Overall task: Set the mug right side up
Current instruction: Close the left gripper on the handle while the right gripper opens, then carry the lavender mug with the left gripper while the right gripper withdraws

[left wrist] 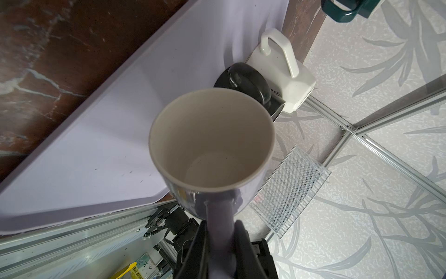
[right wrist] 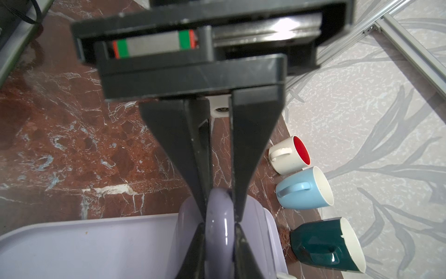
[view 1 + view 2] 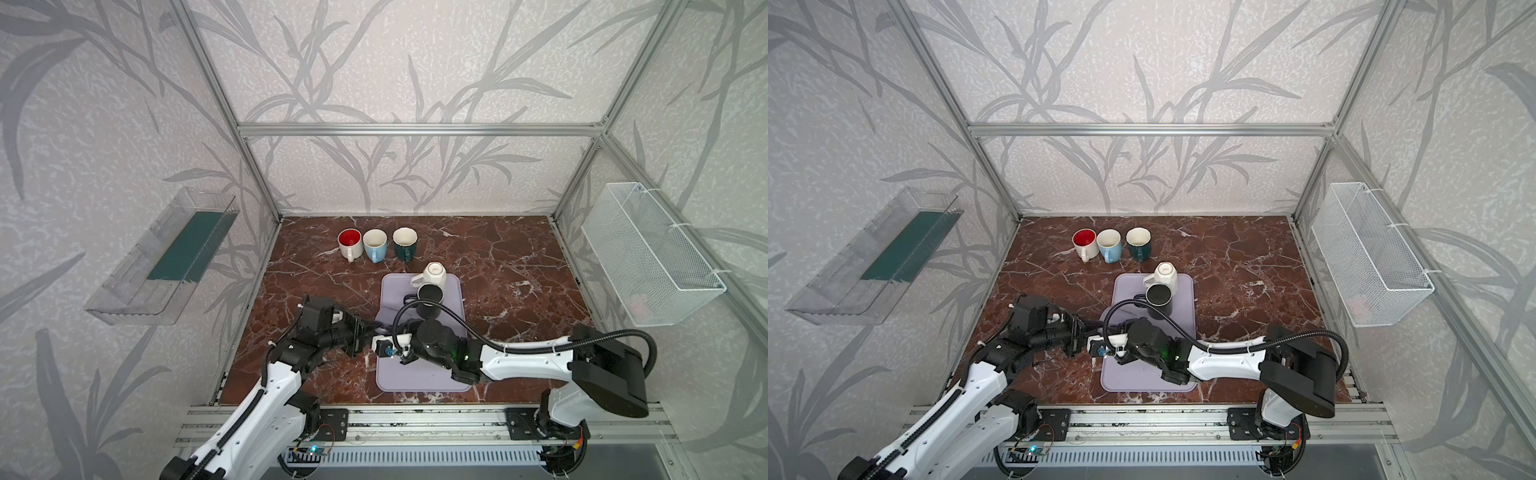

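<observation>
The left gripper (image 1: pixel 220 223) from 9 o'clock and the right gripper (image 2: pixel 219 224) from 3 o'clock both pinch the handle (image 2: pixel 218 232) of the lavender mug (image 1: pixel 212 135). It hangs over the 9 o'clock edge of the lavender tray (image 3: pixel 415 374). Its mouth faces the left wrist camera, so the left arm looks better placed to set it upright.

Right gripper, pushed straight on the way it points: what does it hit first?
The left gripper: its fingers clamp the same lavender mug handle directly opposite, seemingly almost touching.

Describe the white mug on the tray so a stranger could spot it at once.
Find the lavender plastic tray in the middle of the red marble table. At its far end, beside a black mug, sits the white faceted ceramic mug: the only white one there, base facing up.
</observation>
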Available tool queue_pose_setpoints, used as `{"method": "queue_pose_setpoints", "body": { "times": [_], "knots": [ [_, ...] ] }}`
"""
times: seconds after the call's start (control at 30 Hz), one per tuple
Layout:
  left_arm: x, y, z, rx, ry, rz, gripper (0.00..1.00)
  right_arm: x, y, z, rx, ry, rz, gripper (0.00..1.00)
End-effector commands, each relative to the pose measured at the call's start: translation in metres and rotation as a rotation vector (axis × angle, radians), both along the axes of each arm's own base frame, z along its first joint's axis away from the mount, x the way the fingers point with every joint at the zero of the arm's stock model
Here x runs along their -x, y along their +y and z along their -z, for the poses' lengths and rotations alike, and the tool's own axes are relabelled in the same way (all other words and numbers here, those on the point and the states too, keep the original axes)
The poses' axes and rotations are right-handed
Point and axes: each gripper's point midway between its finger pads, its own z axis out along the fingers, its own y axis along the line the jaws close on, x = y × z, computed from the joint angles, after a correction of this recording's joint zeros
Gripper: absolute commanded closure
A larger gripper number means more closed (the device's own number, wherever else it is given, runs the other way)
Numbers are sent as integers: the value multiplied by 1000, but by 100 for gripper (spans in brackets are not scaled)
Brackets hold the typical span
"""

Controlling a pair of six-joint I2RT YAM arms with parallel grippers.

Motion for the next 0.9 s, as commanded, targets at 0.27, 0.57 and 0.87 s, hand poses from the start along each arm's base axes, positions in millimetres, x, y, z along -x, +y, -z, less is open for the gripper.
{"method": "queue_pose_setpoints", "body": {
  "times": [0.27, 0.57, 0.87],
  "knots": [
    [-20, 3, -13, -139, -117, 63, 100, 6, -19, -44, -134, 26, 46, 78],
    [-35, 3, -23, -242, -199, 132, 100, -1, -40, -58, -171, 26, 131, 78],
    [-38, 12, -31, -398, -274, 229, 100, -40, -70, -80, -235, 41, 327, 78]
  ]
}}
